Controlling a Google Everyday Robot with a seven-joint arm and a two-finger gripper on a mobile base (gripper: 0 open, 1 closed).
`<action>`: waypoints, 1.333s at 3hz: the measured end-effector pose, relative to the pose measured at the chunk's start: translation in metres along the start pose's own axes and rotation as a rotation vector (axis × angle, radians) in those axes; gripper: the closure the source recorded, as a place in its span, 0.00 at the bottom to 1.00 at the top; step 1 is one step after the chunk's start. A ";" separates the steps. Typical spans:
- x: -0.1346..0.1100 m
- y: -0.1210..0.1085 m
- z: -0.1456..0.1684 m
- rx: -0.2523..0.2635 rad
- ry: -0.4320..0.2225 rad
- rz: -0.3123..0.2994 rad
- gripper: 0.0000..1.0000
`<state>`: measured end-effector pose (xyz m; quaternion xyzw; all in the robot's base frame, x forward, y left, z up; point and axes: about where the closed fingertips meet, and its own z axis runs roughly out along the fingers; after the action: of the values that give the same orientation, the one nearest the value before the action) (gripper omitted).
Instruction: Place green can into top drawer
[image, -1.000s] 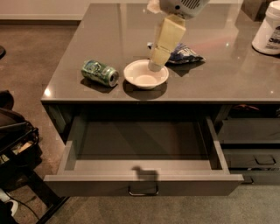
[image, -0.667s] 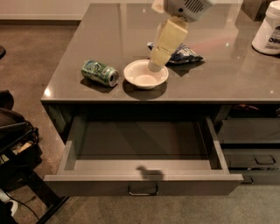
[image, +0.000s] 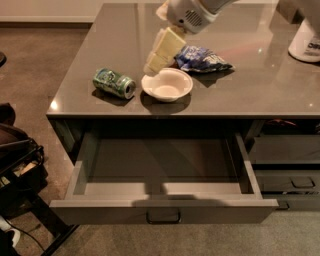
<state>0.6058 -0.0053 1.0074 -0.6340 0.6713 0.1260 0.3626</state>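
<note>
Reaching step, nothing grasped yet; the can (image: 114, 83) lies on its side near the table's (image: 125, 40) front-left corner; the gripper (image: 151, 65) hangs over the bowl's (image: 167, 85) left rim, jaws' state I cannot tell; next it likely shifts left and lowers; the drawer (image: 165, 211) stands open.

Desk (image: 260, 85): glossy grey-brown top, pale glare spots. Green can (image: 114, 83), near the front-left corner: green, white markings, silver end. Bowl (image: 167, 84): plain white. Snack bag (image: 204, 58): blue with white print. Tool (image: 152, 67): pale cream-yellow under a white-grey housing, mid-desk toward the back edge, over the bowl's left rim. Top drawer (image: 160, 210): dark grey inside, flat grey front. Tub (image: 306, 42) at the right edge: white, dark lettering. Floor (image: 45, 60): mottled brown.
</note>
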 end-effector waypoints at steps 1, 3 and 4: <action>0.005 -0.015 0.041 -0.051 -0.062 0.037 0.00; 0.007 -0.016 0.052 -0.027 -0.065 0.054 0.00; 0.002 -0.020 0.073 -0.016 -0.062 0.058 0.00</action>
<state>0.6485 0.0360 0.9602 -0.6131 0.6768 0.1615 0.3741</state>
